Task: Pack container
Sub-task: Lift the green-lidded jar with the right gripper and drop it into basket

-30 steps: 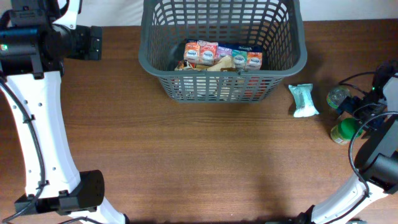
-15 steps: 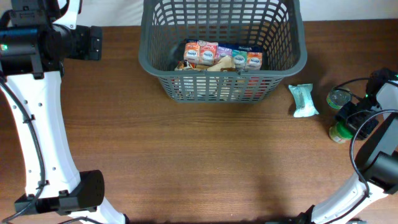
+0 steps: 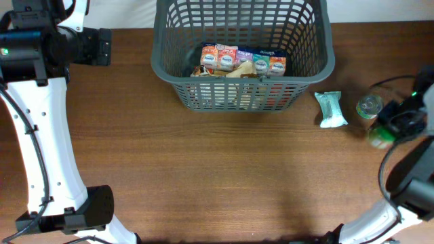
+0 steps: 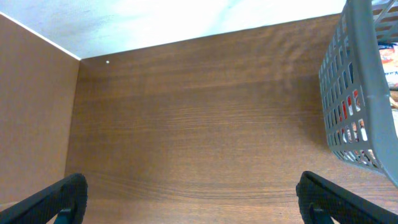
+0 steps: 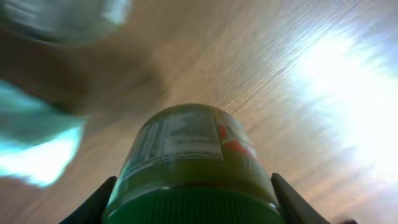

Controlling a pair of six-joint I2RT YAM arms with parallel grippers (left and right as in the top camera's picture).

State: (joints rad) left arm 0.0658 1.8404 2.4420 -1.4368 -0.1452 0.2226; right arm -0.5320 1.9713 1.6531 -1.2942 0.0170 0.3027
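- The right hand [image 5: 196,208] is clamping the green-lidded jar [image 5: 186,146] by its lid, near the counter's [image 3: 217,169] right edge; the jar is sitting further right than a second ago, so a pickup is probably starting.
- The basket [image 3: 241,78] is resting at the far middle, mouth facing up, long axis running left to right, cartons [image 3: 243,59] already inside.
- The left hand [image 4: 189,202] is hanging wide open and empty at the far left.

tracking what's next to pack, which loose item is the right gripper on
The green-lidded jar, between the right gripper's fingers; the clear container and pale packet lie untouched.
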